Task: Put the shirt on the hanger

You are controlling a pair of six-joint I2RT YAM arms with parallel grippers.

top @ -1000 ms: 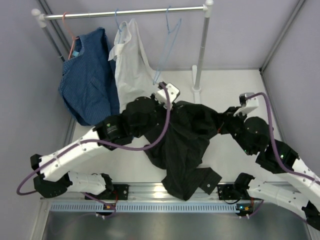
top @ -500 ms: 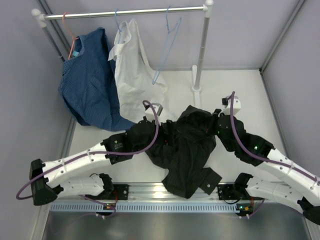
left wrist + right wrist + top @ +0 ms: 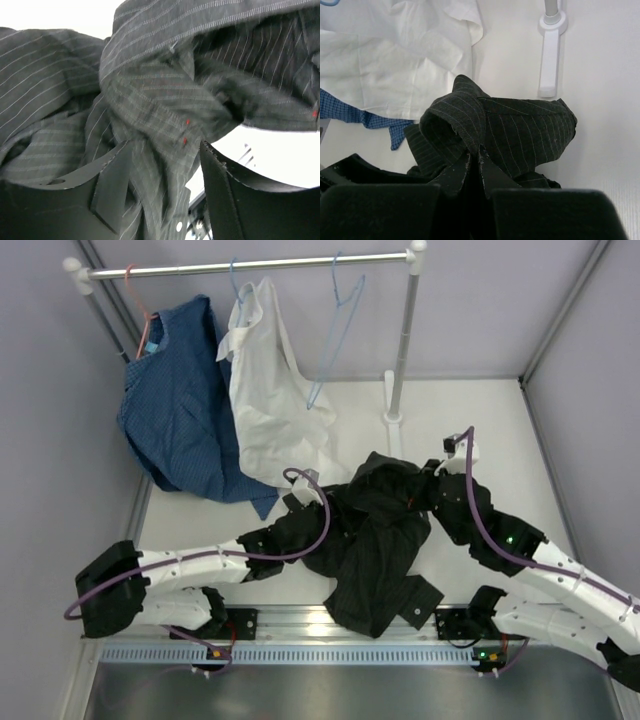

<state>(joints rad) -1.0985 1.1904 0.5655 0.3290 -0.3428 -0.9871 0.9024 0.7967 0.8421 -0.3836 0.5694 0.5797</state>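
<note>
The black pinstriped shirt [image 3: 375,545] lies crumpled on the white table between my two arms. The light-blue wire hanger [image 3: 338,335] hangs bare on the rail at the back, apart from both grippers. My left gripper [image 3: 322,522] is low at the shirt's left side, partly buried in it. In the left wrist view the left gripper [image 3: 165,170] is open, with loose folds of the shirt [image 3: 160,95] between and above the jaws. My right gripper [image 3: 422,490] is at the shirt's upper right edge. In the right wrist view the right gripper [image 3: 475,156] is shut on a raised fold of the shirt [image 3: 520,130].
A blue shirt [image 3: 175,400] on a pink hanger and a white shirt [image 3: 265,380] on a blue hanger hang from the rail [image 3: 250,265]. The rack post [image 3: 402,340] and its foot [image 3: 549,55] stand just behind the black shirt. Grey walls close in both sides.
My left arm has come down and back from near the hanger to the shirt's left side. My right arm has moved left and inward with its fold of shirt.
</note>
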